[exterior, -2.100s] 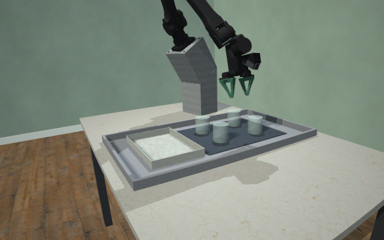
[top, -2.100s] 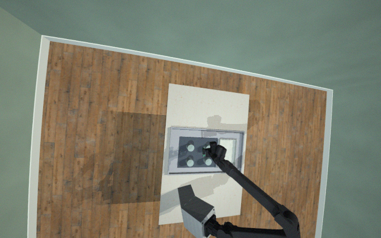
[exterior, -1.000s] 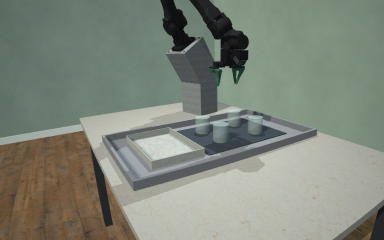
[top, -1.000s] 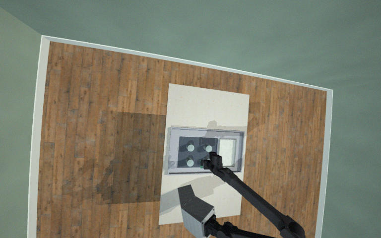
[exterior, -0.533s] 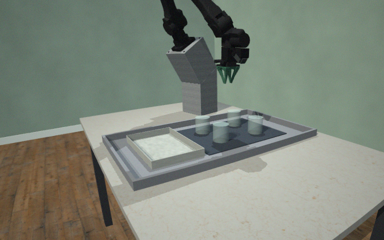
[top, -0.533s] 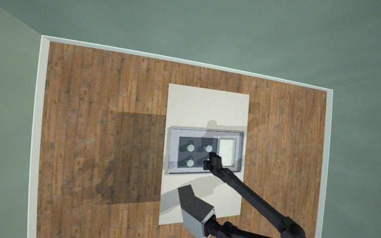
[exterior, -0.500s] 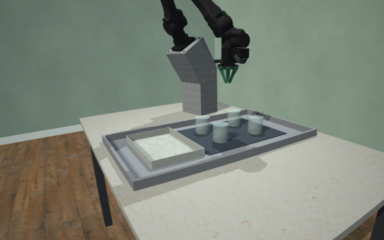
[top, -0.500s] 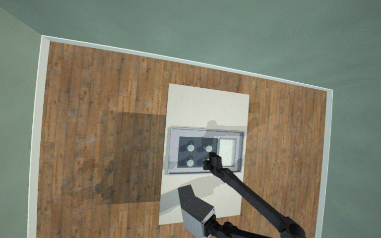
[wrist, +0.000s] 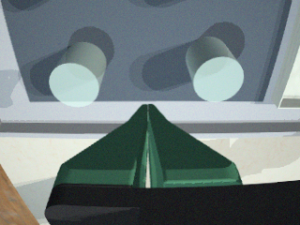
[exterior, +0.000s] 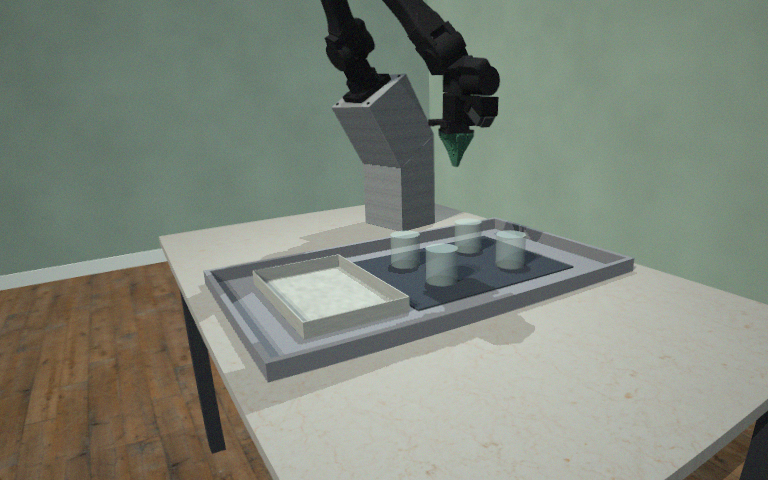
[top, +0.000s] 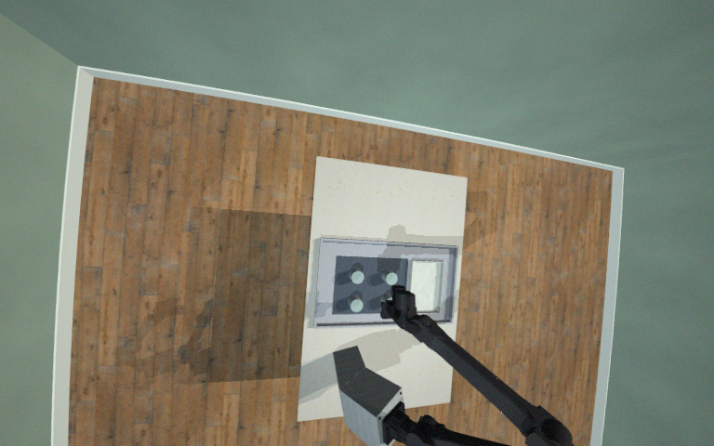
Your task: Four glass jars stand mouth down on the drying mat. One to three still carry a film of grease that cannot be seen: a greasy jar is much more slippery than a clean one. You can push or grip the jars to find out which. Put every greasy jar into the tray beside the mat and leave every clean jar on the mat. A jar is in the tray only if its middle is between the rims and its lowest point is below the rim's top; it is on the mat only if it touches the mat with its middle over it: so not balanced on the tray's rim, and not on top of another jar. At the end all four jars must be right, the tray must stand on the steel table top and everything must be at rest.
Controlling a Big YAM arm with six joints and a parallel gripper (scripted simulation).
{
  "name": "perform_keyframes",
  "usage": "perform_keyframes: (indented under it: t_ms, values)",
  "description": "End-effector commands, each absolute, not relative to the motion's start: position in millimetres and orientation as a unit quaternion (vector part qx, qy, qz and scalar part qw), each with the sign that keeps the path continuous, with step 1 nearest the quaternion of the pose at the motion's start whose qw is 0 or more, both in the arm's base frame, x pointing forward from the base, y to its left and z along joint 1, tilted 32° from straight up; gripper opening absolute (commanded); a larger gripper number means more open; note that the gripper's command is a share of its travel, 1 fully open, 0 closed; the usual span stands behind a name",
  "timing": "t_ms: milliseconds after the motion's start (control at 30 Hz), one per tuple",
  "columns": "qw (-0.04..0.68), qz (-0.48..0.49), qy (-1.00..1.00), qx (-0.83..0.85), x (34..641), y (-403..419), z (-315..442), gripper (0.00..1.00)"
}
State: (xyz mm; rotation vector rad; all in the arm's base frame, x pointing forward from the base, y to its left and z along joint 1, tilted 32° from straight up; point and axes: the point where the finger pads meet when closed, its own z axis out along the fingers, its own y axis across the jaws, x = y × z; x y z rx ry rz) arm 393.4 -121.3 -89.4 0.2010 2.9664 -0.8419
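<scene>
Over the base-side edge of the drying mat (top: 374, 287) (exterior: 419, 295) (wrist: 159, 28): one end effector (top: 388, 309) (exterior: 455, 165) (wrist: 147, 113), green-fingered, pointing down, its fingers pressed together, with nothing between them. Height: well above the jar tops, touching none.

Item, tray-side jar of the base row (exterior: 404, 250) (wrist: 217, 80): glass, mouth down on the mat, long axis upright; ahead and right of the fingertips in the wrist view. Mostly masked by the arm from the top.

Item, outer jar of the base row (top: 356, 305) (exterior: 468, 236) (wrist: 74, 84): same stance; ahead and left in the wrist view. The closed tips aim at the gap between these two.

Item, far-row jars, two: the tray-side one (top: 390, 278) (exterior: 441, 264) and the outer one (top: 357, 277) (exterior: 510, 250), both upright on the mat, beyond the base row as seen from the arm.

Item, pale tray (top: 441, 286) (exterior: 356, 321) (wrist: 290, 103): beside the mat, holding no jar; to the right in the wrist view. Mat and tray share a rimmed steel top (top: 325, 283) (exterior: 509, 303) on the table (top: 390, 200) (exterior: 481, 396) (wrist: 28, 150).

Governing relation, judged: a push test probably wants a sideways shift to line up with one jar, then a descent beside its wall. Grease: cannot be told by eye.
</scene>
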Motion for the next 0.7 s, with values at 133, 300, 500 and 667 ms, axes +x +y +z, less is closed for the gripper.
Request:
perform_keyframes:
  t_ms: [133,300,500,667]
  values:
    - [0.043,-0.272,0.959,0.062,408.4,-137.2,-117.8,0.00]
    - [0.043,-0.272,0.959,0.062,410.0,-154.3,-145.5,0.00]
    - [0.043,-0.272,0.959,0.062,410.8,-162.9,-159.3,0.00]
    - [0.043,-0.272,0.959,0.062,410.8,-162.9,-159.3,0.00]
